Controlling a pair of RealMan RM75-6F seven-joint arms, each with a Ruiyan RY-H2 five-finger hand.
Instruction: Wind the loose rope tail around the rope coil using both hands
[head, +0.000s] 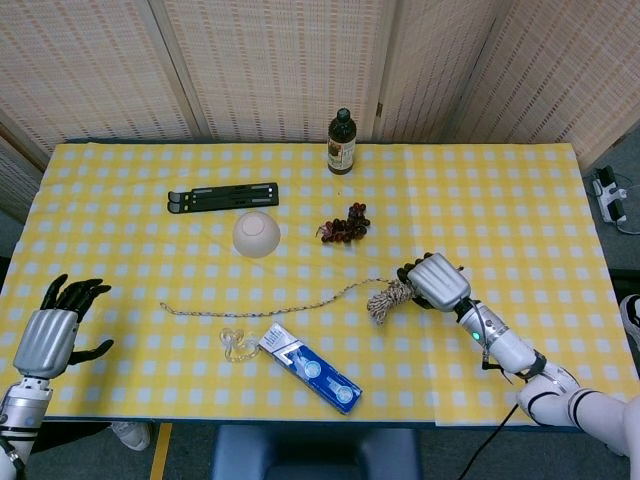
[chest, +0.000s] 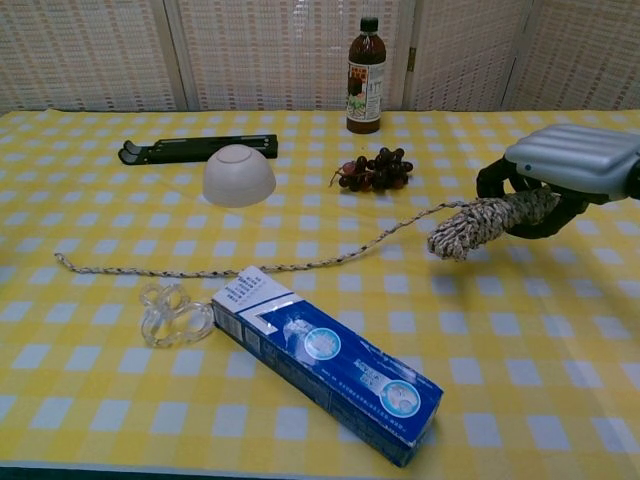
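Lower left of the head view, the left hand (head: 55, 335) hangs released, fingers apart, nothing in it. Centre right, the right hand (head: 432, 283) is grasping the coil (chest: 480, 224), which looks raised off the cloth. The tail (chest: 240, 266) trails left across the table (head: 520, 200), unwound. So: coil gripped, but no wrap made yet, and the tail has to be taken up.

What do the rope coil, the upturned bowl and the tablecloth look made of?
Rope coil: braided fibre, speckled cream and dark, matte, probably cotton or synthetic. Bowl: smooth, pale and slightly glossy, ceramic or plastic; unclear. Tablecloth: yellow-and-white check, faint sheen, possibly coated fabric or vinyl.
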